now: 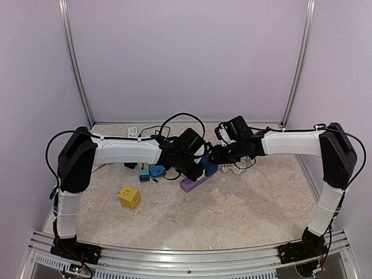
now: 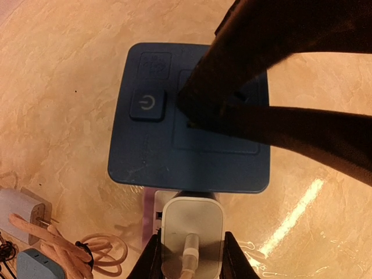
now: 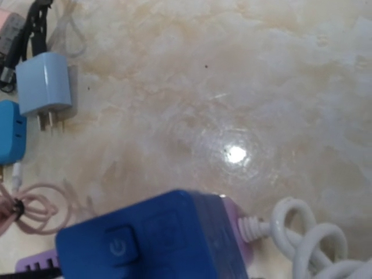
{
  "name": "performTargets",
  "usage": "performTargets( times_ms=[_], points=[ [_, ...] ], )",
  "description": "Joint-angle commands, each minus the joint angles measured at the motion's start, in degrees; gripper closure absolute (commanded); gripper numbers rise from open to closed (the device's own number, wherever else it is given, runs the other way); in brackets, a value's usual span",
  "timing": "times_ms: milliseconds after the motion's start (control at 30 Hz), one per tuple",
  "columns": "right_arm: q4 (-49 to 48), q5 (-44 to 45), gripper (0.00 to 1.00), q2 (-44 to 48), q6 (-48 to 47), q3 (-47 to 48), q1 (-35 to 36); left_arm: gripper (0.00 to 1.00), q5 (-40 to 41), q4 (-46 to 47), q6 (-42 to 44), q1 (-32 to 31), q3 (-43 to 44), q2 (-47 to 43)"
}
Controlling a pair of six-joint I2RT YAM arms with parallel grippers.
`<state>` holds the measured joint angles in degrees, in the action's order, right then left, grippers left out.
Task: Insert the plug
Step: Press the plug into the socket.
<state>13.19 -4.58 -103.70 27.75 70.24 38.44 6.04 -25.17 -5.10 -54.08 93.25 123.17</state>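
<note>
We see the left tool [image 2: 192, 258] pinching the white plug [image 2: 192, 224] by its smooth sides, just beside the blue socket block [image 2: 145, 163]; it looks light, rigid and slippery. The right tool [image 1: 218, 156] is partly spread.

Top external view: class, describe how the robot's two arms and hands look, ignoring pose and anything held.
The left arm and right arm share white tubular links, bulky black joint housings and black bases. Thin black cables run along them, loosely looped near the shoulders. The left hand and right hand are black, two-fingered.
</note>
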Motion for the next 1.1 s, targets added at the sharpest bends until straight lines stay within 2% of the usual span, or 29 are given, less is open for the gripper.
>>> performTargets(
  times_ms=[0,200,233,267,367,500,867,1067],
  points=[
    [5.7,-8.5,0.56,-1.1,-5.0,1.9,4.2,1.0,4.3,-8.8,4.9,0.1,-3.2,10.8],
    [5.9,-10.4,0.54,1.3,-5.3,3.0,1.6,1.0,4.9,-6.4,7.7,-0.1,-5.6,6.7],
    [5.7,-10.9,0.54,2.0,-5.4,3.0,1.2,0.96,4.3,-6.5,7.7,0.0,-5.3,5.9],
    [5.3,-11.2,0.54,2.5,-5.5,2.9,0.9,0.8,4.3,-6.4,7.5,0.1,-5.3,5.1],
    [5.4,-11.4,0.53,3.2,-5.9,3.2,0.4,0.5,6.4,-4.8,7.9,-0.3,-6.1,0.5],
    [5.9,-11.5,0.54,3.0,-6.3,3.2,0.3,0.25,9.5,-1.5,8.0,-0.5,-7.6,-6.0],
    [6.5,-10.0,0.53,5.3,-7.0,2.5,0.2,0.06,8.2,-4.3,12.2,-2.6,-11.2,-13.8],
    [7.6,-9.3,0.52,5.6,-8.1,3.6,0.0,0.04,2.8,-7.5,13.6,-2.6,-11.7,-18.4]
  ],
)
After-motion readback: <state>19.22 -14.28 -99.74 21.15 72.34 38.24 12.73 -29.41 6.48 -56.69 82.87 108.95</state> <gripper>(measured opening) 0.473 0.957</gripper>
